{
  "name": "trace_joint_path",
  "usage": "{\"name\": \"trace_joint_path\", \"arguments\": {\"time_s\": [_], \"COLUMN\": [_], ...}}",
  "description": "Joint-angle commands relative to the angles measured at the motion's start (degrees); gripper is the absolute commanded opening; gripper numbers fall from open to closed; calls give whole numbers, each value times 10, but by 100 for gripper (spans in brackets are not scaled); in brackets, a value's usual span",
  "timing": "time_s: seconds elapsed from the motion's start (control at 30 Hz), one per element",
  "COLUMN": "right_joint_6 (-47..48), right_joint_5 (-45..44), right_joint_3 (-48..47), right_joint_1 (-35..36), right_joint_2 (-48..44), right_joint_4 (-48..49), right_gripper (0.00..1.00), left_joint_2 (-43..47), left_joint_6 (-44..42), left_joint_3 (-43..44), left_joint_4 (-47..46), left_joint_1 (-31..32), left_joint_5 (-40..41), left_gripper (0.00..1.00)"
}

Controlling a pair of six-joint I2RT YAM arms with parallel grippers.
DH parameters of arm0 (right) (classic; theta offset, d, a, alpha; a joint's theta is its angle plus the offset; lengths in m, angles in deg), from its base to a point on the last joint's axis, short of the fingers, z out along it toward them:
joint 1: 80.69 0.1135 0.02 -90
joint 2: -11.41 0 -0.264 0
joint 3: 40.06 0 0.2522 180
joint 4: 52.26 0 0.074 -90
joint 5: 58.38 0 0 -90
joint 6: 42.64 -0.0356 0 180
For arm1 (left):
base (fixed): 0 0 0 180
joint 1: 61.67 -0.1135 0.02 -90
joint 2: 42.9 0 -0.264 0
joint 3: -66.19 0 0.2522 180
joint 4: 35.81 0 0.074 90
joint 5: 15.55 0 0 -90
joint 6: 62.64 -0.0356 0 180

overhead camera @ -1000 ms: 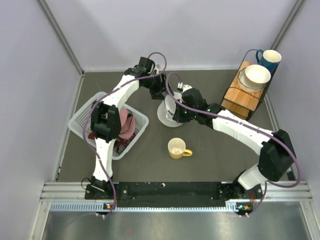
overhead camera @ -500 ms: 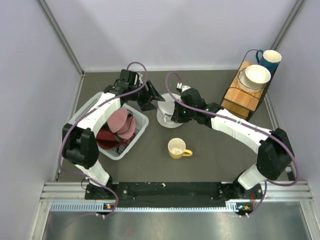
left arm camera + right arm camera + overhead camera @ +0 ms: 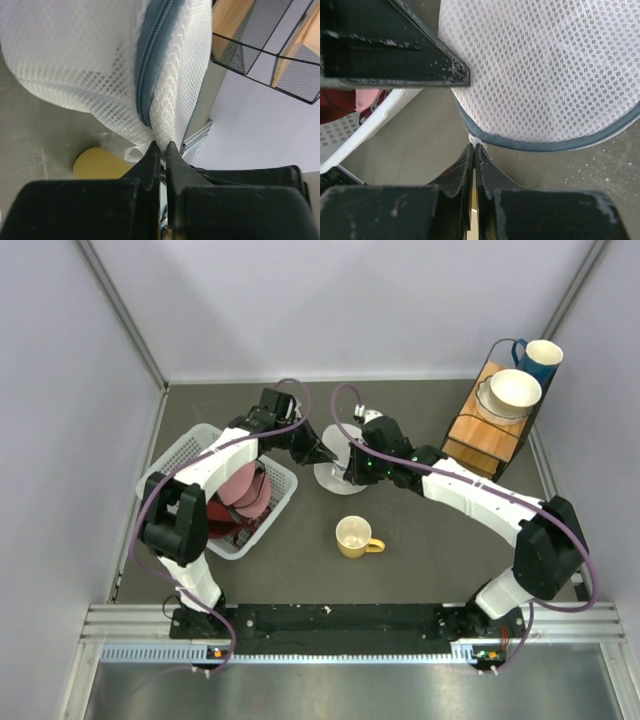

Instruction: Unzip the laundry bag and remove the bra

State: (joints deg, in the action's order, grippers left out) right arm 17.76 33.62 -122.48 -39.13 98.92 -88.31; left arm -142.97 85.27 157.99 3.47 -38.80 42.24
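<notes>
top looks down; both wrist views hug the laundry bag (image 3: 560, 70).

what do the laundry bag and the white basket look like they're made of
Laundry bag: soft white mesh fabric, probably synthetic, matte; open holes show, with a grey-blue toothed zipper. Basket: white lattice walls, smooth and stiff-looking, likely moulded plastic.
</notes>
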Motion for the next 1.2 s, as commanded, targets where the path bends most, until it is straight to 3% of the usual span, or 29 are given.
{"name": "trace_joint_path", "arguments": {"time_s": [0.0, 0.17, 0.4, 0.43, 0.47, 0.53, 0.57, 0.63, 0.77, 0.83, 0.9, 1.07, 1.17], "right_joint_6": [28, 40, 3, 0, -4, -22, -25, -29, -26, -26, -29, -29, -27], "right_joint_5": [-37, -22, -11, -12, -15, -18, -18, -36, -41, -41, -38, -31, -22], "right_joint_3": [23, 72, 41, 32, 28, 27, 27, 29, 27, 25, 25, 27, 27], "right_joint_1": [-22, -43, 13, 21, 21, 23, 23, 22, 23, 23, 23, 23, 23], "right_joint_2": [-43, -71, -64, -62, -59, -52, -51, -46, -38, -37, -36, -32, -31], "right_joint_4": [-3, -10, -8, -1, 0, 15, 22, 28, 37, 37, 41, 43, 42], "right_gripper": [0, 0, 0, 0, 0, 0, 0, 0, 0, 0, 0, 0, 0], "left_joint_2": [-16, -64, -201, -206, -204, -157, -134, -63, 20, 56, 85, 61, 38], "left_joint_6": [-48, -94, -149, -148, -148, -148, -148, -148, -121, -85, -63, -40, -23], "left_joint_3": [85, 150, 331, 355, 365, 334, 316, 251, 142, 91, 25, 13, 0], "left_joint_4": [21, 38, 120, 138, 155, 146, 132, 126, 117, 87, 49, 12, -30], "left_joint_1": [-20, -41, -41, -42, -42, -38, -38, -42, -42, -36, -27, 28, 37], "left_joint_5": [-5, -17, -8, -3, -11, 5, 12, 34, 54, 50, 35, 29, 30], "left_gripper": [0, 0, 0, 8, 39, 72, 93, 99, 95, 86, 83, 76, 63]}}
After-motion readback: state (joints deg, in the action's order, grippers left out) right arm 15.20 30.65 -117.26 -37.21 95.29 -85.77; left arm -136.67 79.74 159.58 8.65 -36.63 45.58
